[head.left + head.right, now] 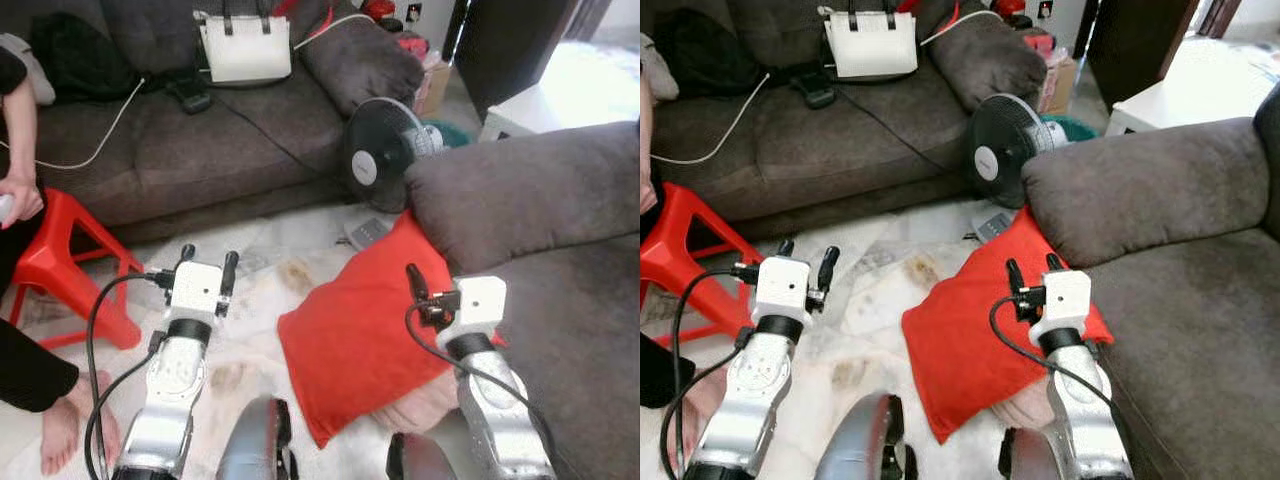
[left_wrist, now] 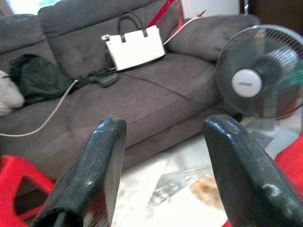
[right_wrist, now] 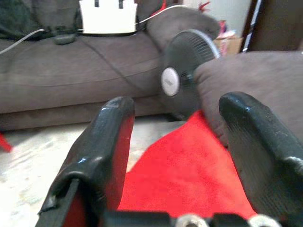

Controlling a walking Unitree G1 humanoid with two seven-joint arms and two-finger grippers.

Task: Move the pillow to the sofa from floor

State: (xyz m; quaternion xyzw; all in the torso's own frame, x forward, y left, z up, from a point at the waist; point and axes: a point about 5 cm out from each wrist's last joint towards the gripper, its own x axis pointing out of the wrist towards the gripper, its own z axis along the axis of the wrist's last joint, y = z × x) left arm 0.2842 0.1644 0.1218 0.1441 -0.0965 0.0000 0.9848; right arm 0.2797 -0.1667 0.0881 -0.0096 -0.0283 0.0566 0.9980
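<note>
**Operator:** Report the location of the task object.

**Inspector:** The red pillow lies on the pale floor, tilted, with its upper corner touching the armrest of the near grey sofa. It is not on any seat cushion.

**Operator:** State of the right gripper?

**Inspector:** The right gripper hovers over the upper part of the pillow, near the armrest. Its two black fingers stand spread wide apart, with red fabric visible between them in the right wrist view. Nothing is held.

**Operator:** And the left gripper?

**Inspector:** The left gripper is raised over bare floor, to the left of the pillow and apart from it. Its fingers are likewise parted wide, holding nothing.

**Operator:** List surrounding items.

**Inspector:** A black fan stands on the floor between the near sofa's armrest and the far sofa. On the far sofa's seat sit a white handbag, a white cable and a dark bundle. A red stool stands at the left, beside a person whose hand and bare foot are visible.
</note>
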